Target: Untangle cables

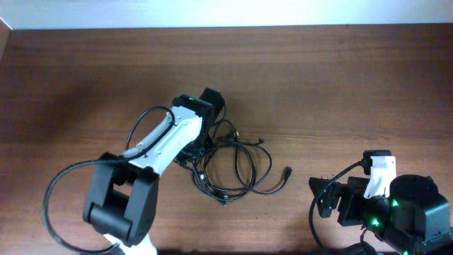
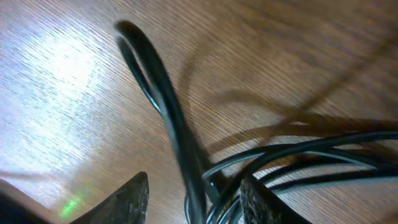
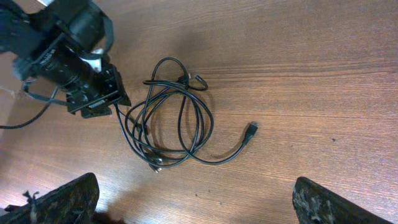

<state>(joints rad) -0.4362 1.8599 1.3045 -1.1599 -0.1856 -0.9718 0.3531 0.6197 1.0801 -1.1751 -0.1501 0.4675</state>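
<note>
The cables are thin black cords lying in a loose looped bundle on the wooden table at the centre, with one plug end trailing to the right. My left gripper points down at the bundle's left edge. In the left wrist view its fingers are spread apart, with several cable strands running between them. My right gripper is open and empty at the front right, apart from the cables. The right wrist view shows the whole bundle ahead of its spread fingers.
The table's far edge meets a white wall. The left arm stretches from the front left to the centre. A thicker black wire loops beside its base. The right arm's wrist and gripper fill the front right corner.
</note>
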